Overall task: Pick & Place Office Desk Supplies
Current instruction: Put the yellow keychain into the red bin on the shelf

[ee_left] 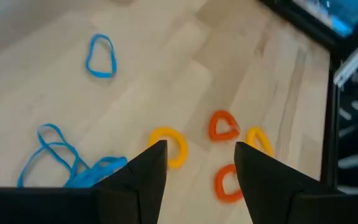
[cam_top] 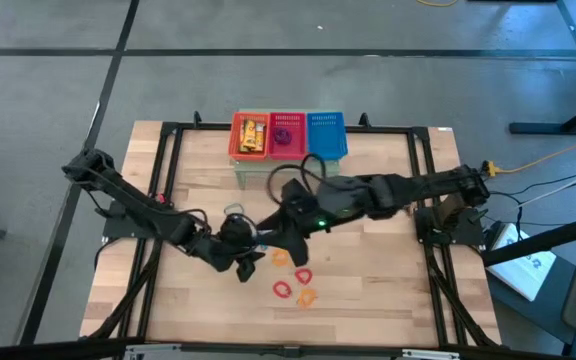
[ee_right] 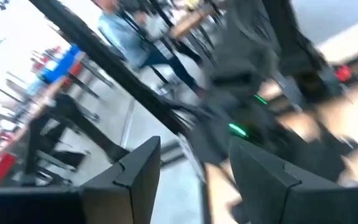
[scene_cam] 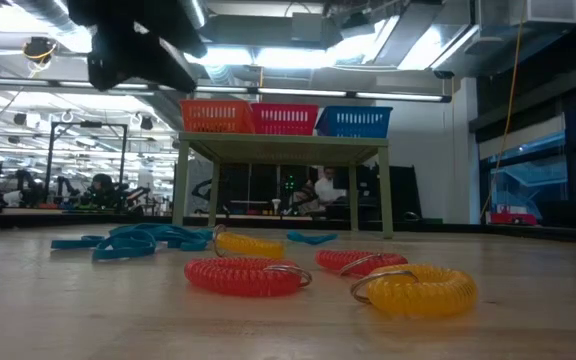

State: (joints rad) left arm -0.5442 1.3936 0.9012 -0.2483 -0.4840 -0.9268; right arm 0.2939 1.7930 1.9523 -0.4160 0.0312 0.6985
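Office desk supplies lie loose on the wooden table (cam_top: 388, 290). Among them are a red coil loop (scene_cam: 243, 275), a yellow coil loop (scene_cam: 418, 290), another red one (scene_cam: 358, 262) and blue bands (scene_cam: 138, 240). My left gripper (ee_left: 197, 168) hovers open above them near the table's middle (cam_top: 240, 255), with a yellow coil (ee_left: 169, 146) and orange coils (ee_left: 222, 124) ahead of its fingers. My right gripper (ee_right: 194, 168) is open and empty, raised over the table's middle (cam_top: 286, 195), in front of the baskets.
Orange (cam_top: 250, 135), red (cam_top: 288, 133) and blue (cam_top: 326, 133) mesh baskets stand side by side on a small raised stand (scene_cam: 280, 145) at the far edge. A single blue loop (ee_left: 101, 56) lies apart from the pile. Black frame rails (cam_top: 168, 190) run along the table's sides.
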